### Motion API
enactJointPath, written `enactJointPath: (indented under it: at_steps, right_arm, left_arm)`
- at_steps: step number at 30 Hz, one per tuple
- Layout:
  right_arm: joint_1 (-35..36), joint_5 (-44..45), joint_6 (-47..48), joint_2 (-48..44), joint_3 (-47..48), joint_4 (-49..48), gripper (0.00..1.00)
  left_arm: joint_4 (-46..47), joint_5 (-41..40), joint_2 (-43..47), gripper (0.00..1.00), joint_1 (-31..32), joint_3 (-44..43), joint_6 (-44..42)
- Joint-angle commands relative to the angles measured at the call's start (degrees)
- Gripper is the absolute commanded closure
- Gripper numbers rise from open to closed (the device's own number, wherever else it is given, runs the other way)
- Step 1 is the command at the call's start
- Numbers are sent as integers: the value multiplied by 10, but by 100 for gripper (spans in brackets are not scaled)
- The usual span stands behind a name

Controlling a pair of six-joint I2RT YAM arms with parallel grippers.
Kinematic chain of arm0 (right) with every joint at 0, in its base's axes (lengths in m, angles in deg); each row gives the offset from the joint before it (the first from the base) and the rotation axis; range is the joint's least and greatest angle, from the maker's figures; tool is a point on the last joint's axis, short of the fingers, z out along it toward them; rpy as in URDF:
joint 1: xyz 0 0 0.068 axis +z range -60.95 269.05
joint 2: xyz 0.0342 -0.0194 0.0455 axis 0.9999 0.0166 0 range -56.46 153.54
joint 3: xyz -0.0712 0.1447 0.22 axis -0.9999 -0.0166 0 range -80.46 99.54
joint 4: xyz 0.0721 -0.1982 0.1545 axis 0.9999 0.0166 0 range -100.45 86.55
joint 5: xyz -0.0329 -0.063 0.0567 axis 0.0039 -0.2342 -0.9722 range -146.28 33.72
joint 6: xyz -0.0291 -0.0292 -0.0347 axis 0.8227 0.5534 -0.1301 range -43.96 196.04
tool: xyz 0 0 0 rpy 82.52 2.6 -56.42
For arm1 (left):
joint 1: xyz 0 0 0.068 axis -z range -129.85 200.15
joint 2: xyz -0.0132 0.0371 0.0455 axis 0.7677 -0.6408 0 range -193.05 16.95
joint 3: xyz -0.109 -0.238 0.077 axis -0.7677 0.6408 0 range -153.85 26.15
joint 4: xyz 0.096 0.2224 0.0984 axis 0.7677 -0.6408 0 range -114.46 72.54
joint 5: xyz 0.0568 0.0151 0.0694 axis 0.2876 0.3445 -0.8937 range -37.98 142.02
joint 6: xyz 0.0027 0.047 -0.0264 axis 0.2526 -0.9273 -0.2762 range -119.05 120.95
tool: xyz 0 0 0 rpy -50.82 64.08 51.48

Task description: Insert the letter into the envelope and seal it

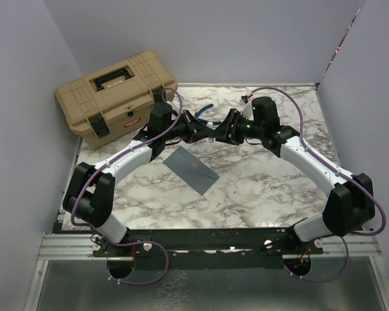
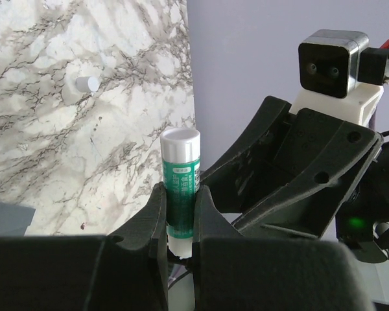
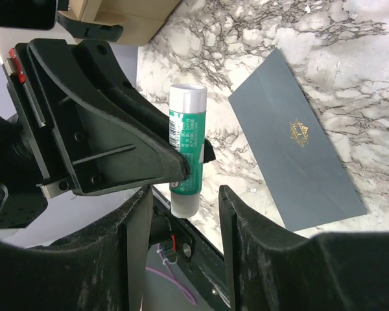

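The slate blue-grey envelope (image 1: 191,170) lies flat on the marble table, flap side down, with a small gold mark showing; it also shows in the right wrist view (image 3: 298,139). The letter is not in view. My left gripper (image 2: 179,191) is shut on a green-and-white glue stick (image 2: 180,155), held upright above the table's back middle. My right gripper (image 3: 183,193) faces it, jaws open on either side of the stick's lower white end (image 3: 185,202) without touching it. In the top view the two grippers meet (image 1: 214,128) just behind the envelope.
A tan toolbox (image 1: 113,97) stands at the back left. A small white cap-like cylinder (image 2: 85,83) lies on the marble. A small blue object (image 1: 207,107) lies behind the grippers. Grey walls enclose the table on three sides.
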Motion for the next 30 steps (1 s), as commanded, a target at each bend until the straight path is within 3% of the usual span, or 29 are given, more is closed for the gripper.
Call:
enactJointPath:
  at_steps: [1,12,23,27,30]
  right_arm:
    - [6,25,19,12,19,15,54]
    - [16,-2,-4,35,19,-39,64]
    - [16,-31,11,42,32,-54,99]
    - [16,-43,40,39,35,-48,100]
    - [16,-56,62,34,30,-47,100]
  left_arm:
    - [17,-1,17,100,-2,-9,7]
    - [27,13,15,100,-2,-20,20]
    - [25,23,14,100,-2,-24,17]
    - [14,29,15,86,-5,-28,1]
    - [2,34,16,71,-7,-34,-16]
